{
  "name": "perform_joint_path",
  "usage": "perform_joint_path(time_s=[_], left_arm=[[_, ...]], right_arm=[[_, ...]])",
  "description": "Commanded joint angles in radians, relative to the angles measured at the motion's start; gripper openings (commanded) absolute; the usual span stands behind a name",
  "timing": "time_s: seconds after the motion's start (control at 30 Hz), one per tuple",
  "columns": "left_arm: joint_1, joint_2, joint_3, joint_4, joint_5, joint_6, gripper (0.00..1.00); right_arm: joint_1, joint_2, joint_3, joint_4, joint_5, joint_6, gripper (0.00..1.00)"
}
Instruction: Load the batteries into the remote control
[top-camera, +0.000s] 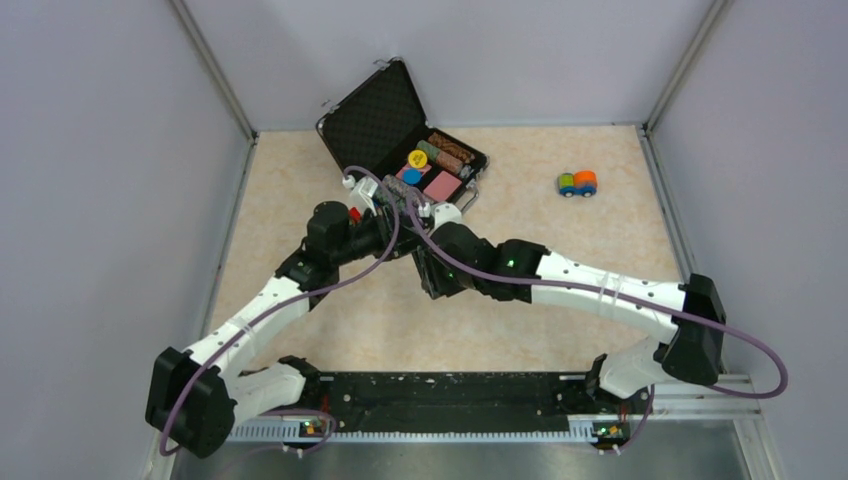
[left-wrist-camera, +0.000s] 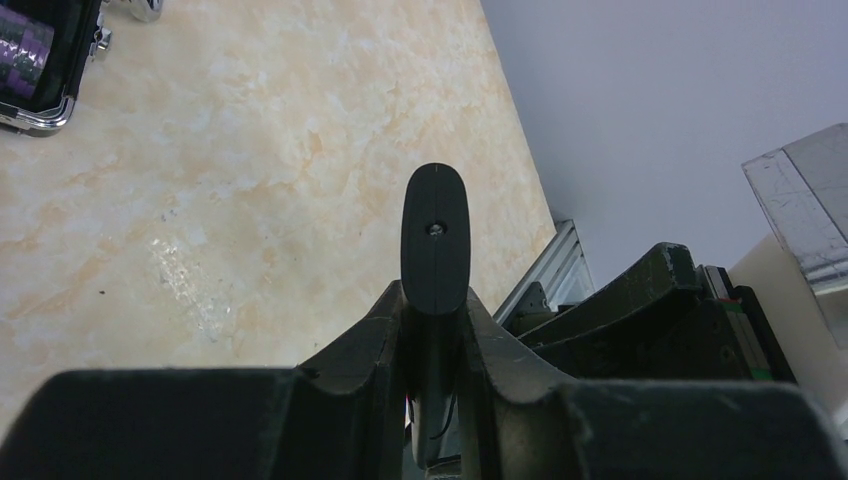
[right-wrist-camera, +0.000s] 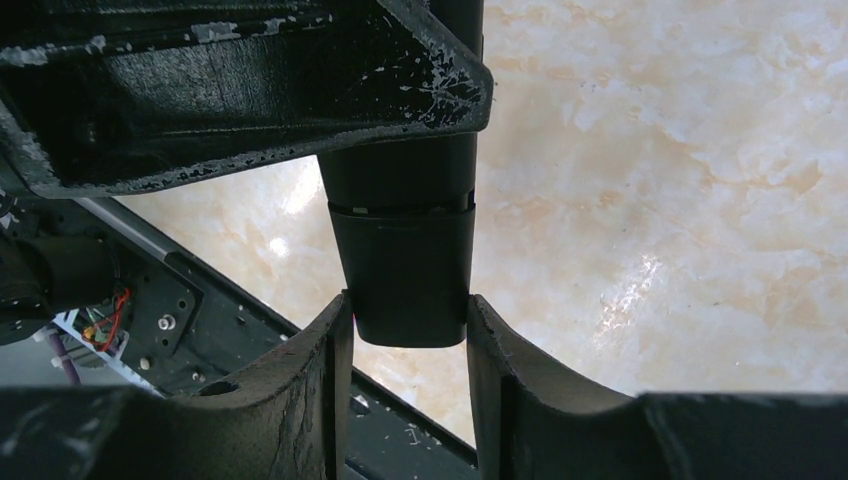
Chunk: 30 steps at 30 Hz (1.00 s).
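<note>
The remote control is a slim black bar held above the table between both grippers. My left gripper is shut on its broad faces, and the remote's rounded end sticks out past the fingers. My right gripper is shut on the remote's other end, with the left gripper's body just beyond it. In the top view the two grippers, left and right, meet at mid-table and mostly hide the remote. No batteries are in view.
An open black foam-lined case of poker chips stands at the back centre; its corner shows in the left wrist view. A small toy car sits at the back right. The black base rail runs along the near edge.
</note>
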Motion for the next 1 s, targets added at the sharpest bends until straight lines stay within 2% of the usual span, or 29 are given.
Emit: perform_joint_path(time_s=[0.0, 0.4, 0.77, 0.97], left_arm=[[-0.007, -0.014, 0.044, 0.066, 0.058, -0.068, 0.00], [-0.006, -0.013, 0.061, 0.061, 0.080, -0.121, 0.00], [-0.004, 0.026, 0.057, 0.070, 0.149, -0.195, 0.00], [-0.006, 0.040, 0.022, 0.145, 0.185, -0.229, 0.00]], right_arm=[[-0.022, 0.009, 0.030, 0.036, 0.022, 0.017, 0.38], [-0.049, 0.002, 0.019, 0.037, 0.002, 0.028, 0.44], [-0.106, 0.027, 0.084, -0.037, -0.160, 0.060, 0.45], [-0.123, 0.060, 0.108, -0.064, -0.216, 0.062, 0.47]])
